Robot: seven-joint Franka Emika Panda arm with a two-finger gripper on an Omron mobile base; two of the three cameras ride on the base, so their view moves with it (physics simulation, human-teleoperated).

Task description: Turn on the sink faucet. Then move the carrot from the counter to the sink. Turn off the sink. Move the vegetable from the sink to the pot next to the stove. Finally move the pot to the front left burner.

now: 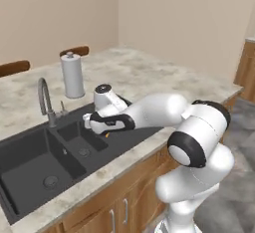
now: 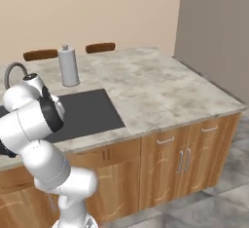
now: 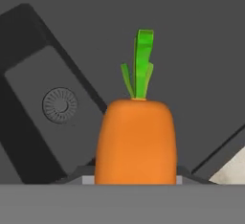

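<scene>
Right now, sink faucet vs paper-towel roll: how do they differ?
The sink faucet is a slim grey curved gooseneck; the paper-towel roll is a thick white straight cylinder. The faucet stands at the sink rim; the roll stands farther back on the counter. Both stand upright.

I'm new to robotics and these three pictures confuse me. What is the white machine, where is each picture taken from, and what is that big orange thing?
The white machine is a jointed robot arm in a rendered kitchen. Two pictures come from cameras behind it, on its left and on its right, looking down at the counter. The third comes from a camera on its hand.

On the counter you see a dark double sink, a curved metal faucet and a white paper-towel roll.

The orange thing is a carrot with a green top, looking big because it is close to the hand camera. The gripper is closed on it, above the sink's smaller bowl, whose drain shows behind the carrot.
</scene>
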